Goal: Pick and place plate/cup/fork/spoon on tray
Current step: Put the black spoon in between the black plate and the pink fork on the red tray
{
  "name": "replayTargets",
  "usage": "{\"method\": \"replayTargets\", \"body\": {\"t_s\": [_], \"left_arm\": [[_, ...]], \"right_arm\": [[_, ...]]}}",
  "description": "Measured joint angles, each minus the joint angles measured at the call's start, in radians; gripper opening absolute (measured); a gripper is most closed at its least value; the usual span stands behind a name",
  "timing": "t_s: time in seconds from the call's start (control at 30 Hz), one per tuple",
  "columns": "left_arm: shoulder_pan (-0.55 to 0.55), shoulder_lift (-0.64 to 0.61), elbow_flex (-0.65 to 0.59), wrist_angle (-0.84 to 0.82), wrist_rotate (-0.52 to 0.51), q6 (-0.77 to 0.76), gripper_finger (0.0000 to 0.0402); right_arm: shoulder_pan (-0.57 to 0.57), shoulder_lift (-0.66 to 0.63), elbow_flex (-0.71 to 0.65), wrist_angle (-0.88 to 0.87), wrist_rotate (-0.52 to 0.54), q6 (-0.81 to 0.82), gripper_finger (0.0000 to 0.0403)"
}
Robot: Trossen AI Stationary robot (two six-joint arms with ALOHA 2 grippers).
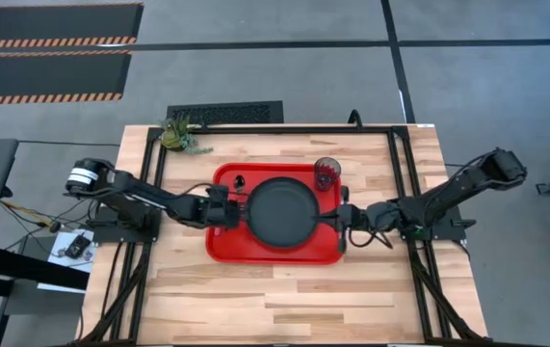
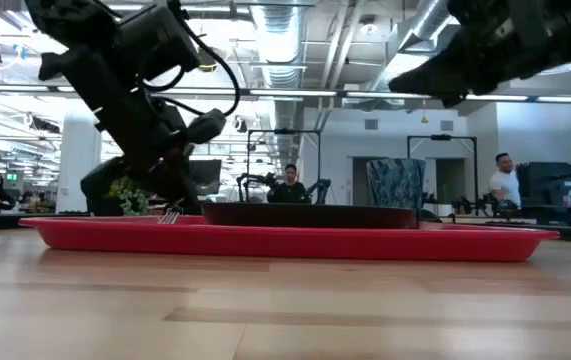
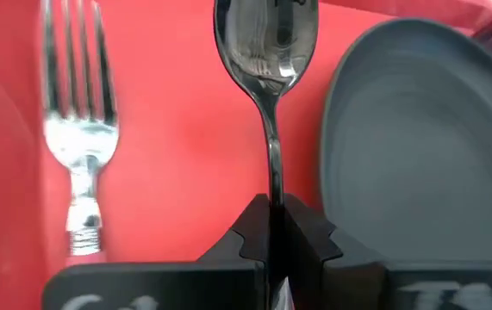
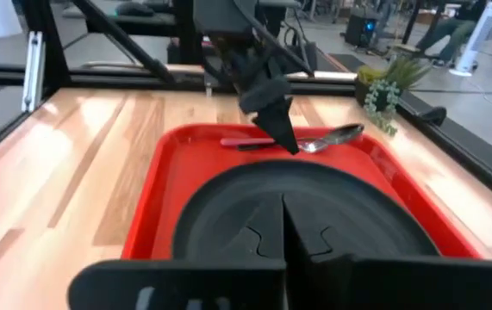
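Spoon (image 3: 267, 52) (thin, stiff, slick) is pinched by its handle in left gripper (image 3: 271, 226), three o'clock of fork (image 3: 77, 129); right gripper (image 4: 284, 228) is pressed together, empty.

no legible text, labels or numbers

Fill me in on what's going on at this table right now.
A two-armed robot is loading tableware onto a red tray. The left gripper is shut on the spoon, holding it just over the tray beside the fork, which already lies there. The black plate sits in the middle of the tray and the cup stands in a far corner of it. The right gripper is shut well above the plate's rim on the opposite side, holding nothing visible.
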Motion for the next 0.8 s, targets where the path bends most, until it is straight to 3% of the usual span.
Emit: {"method": "replayTargets", "body": {"t_s": [0.3,0.8], "left_arm": [[0.002,0.043,0.004,-0.054,0.036,-0.133,0.0003],[0.037,0.060,0.005,-0.071,0.086,-0.139,0.0005]], "right_arm": [[0.007,-0.014,-0.071,0.059,0.004,0.063,0.0005],[0.027,0.002,-0.071,0.105,0.003,0.044,0.0005]]}}
